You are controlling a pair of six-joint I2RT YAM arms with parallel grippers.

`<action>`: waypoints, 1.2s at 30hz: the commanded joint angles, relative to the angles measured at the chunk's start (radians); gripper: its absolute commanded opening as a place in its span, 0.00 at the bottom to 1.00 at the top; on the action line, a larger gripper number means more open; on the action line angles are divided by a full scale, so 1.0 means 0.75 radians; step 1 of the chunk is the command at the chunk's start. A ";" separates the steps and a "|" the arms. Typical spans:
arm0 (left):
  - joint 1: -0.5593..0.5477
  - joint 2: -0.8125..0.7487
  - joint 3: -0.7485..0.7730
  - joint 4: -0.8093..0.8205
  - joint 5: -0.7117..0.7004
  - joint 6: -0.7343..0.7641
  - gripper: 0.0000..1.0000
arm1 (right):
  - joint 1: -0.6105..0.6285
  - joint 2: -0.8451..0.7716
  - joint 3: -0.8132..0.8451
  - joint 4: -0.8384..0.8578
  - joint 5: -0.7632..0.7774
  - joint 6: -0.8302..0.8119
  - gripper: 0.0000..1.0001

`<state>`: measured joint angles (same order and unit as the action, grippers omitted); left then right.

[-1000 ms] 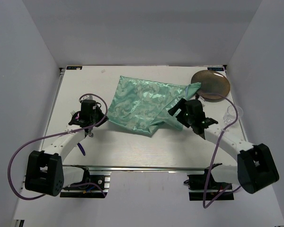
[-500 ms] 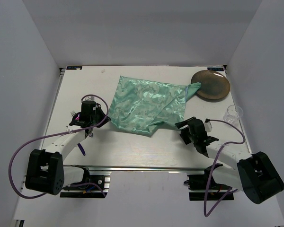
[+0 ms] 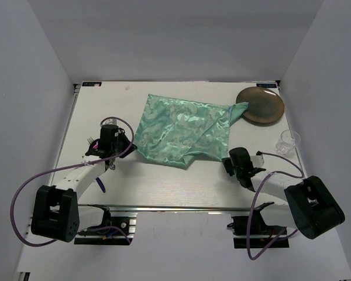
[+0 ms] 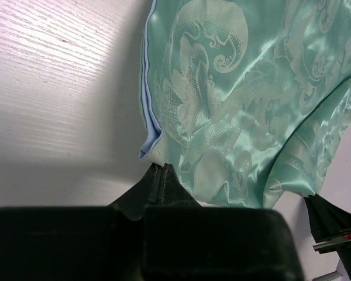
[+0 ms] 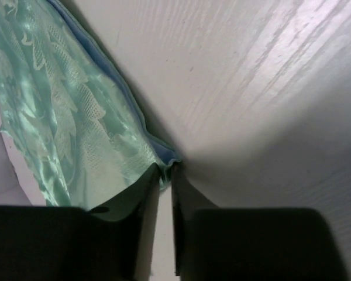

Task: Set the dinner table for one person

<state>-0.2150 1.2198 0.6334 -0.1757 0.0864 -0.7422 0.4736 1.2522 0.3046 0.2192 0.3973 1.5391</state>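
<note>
Pinching the near left corner of the cloth [image 3: 181,126], the left gripper [image 4: 161,175] has its jaws pressed together, with the folded, blue-backed hem caught at their tips. The right gripper [image 5: 165,175] sits at the cloth's near right corner. Its jaws stand almost together with only a thin slit between them, and the corner of the hem is nipped at their tips. The cloth is shiny green with a paler woven pattern, and it lies rumpled on the far middle of the table [image 3: 164,181], a white top with a metal rail along its near edge. Between the two grippers the cloth's near edge dips into a loose point where a fold doubles over. Its far right corner stretches out and lies over the left rim of the plate [image 3: 266,111], a round brown one at the far right of the table, and that corner is all the plate carries. A clear glass [image 3: 288,140] stands upright on the near side of the plate, close to the right edge of the table and apart from both plate and cloth; whether it holds anything cannot be told. Both arms reach in from the near edge, the left toward the cloth's left side and the right toward its right, each trailing a looped purple cable [image 3: 23,193].
</note>
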 commanded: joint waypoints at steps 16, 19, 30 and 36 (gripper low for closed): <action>0.006 -0.315 0.599 -0.322 -0.074 -0.070 0.00 | 0.005 -0.724 0.669 -0.629 0.084 -0.849 0.00; 0.006 -0.399 0.754 -0.383 -0.147 -0.153 0.00 | 0.001 -0.770 0.927 -0.785 0.039 -0.954 0.00; 0.021 -0.234 1.053 -0.541 -0.240 -0.448 0.00 | -0.004 -0.396 1.541 -0.977 0.047 -1.219 0.00; 0.033 -0.017 1.170 -0.476 -0.269 -0.393 0.00 | -0.044 -0.148 1.676 -0.912 -0.020 -1.277 0.00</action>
<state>-0.2012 1.1671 1.4448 -0.5419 -0.0830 -1.0542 0.4595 1.0954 1.5002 -0.4759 0.4042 0.6453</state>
